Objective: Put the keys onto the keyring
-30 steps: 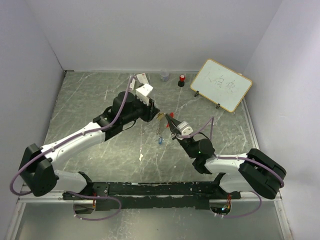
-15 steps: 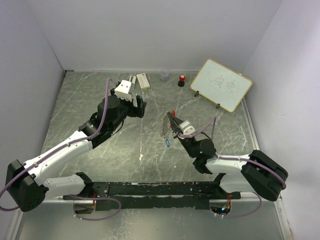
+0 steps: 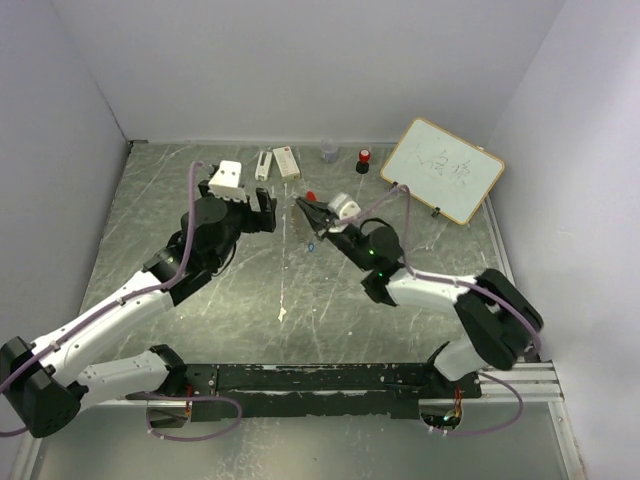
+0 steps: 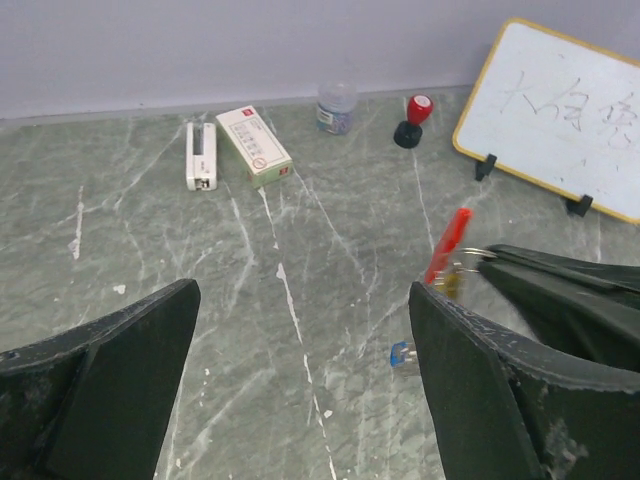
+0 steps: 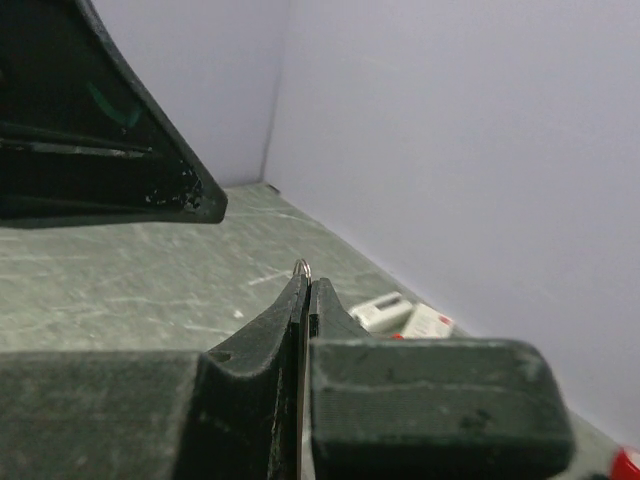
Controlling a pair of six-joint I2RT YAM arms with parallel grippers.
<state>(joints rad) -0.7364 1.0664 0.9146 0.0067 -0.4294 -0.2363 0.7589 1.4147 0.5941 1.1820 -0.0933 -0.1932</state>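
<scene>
The keyring (image 4: 470, 262) is a thin grey wire loop pinched at the very tips of the right fingers (image 4: 555, 285), which are closed on it. In the right wrist view only a sliver of wire peeks above the shut tips. A long bright red tag (image 4: 449, 240) stands up from the loop, just past those tips. A small blue tab (image 4: 402, 354) sits lower down; whether it touches the desk (image 4: 300, 230) cannot be told. A tiny brass-yellow key (image 4: 446, 286) sits right at the loop, beside the fingertips, and no silvery one can be made out.

The left fingers (image 4: 110, 370) stand wide apart, gripping nothing, with the keyring just past the tip of one of them. Far beyond both pairs, the whiteboard (image 4: 570, 110) carries dark handwritten strokes that are not readable. The white box (image 4: 253, 145) has red print too small to read.
</scene>
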